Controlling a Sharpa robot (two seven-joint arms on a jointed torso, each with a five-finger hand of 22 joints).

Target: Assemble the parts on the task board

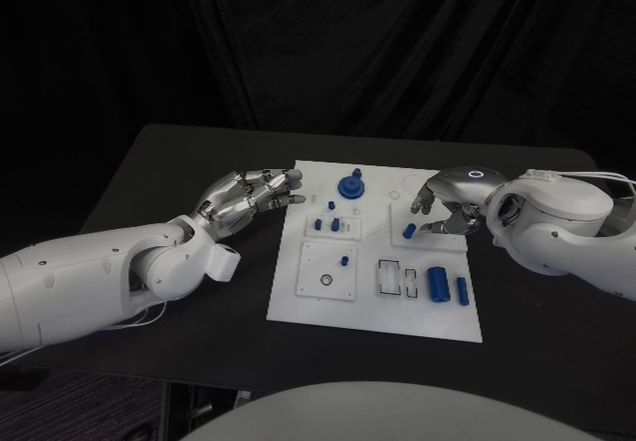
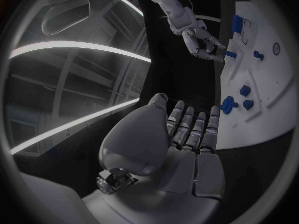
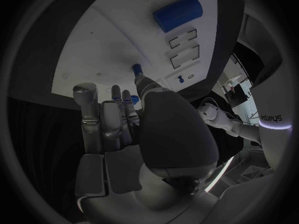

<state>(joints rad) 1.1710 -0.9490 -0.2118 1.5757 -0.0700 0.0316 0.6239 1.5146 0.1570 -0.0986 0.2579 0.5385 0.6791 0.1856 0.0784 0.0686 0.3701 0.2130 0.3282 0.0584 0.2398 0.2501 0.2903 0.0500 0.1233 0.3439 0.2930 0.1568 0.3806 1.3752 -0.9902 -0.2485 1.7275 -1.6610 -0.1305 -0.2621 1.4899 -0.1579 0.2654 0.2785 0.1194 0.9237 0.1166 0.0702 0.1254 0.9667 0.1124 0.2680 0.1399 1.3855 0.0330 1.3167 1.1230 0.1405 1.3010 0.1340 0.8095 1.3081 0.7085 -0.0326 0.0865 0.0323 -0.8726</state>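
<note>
The white task board (image 1: 299, 303) lies mid-table. My right hand (image 1: 444, 204) hovers over its right middle plate and is part open and empty, close to a small blue peg (image 1: 410, 230); the peg is on the plate, also seen as the blue peg (image 2: 229, 54) and the peg (image 3: 136, 68). My left hand (image 1: 252, 197) floats by the board's far left edge with straight fingers and nothing in it, shown as the left hand (image 2: 190, 134). A blue round knob (image 1: 351, 186) stands at the board's far middle. Two blue cylinders (image 1: 437, 283) lie at the near right.
Two short blue pegs (image 1: 336, 224) stand in a small plate left of centre, a third just behind it, and one peg (image 1: 344, 261) stands on the square plate below. Empty rectangular slots (image 1: 389, 277) sit beside the cylinders. Bare black table (image 1: 173, 165) surrounds the board.
</note>
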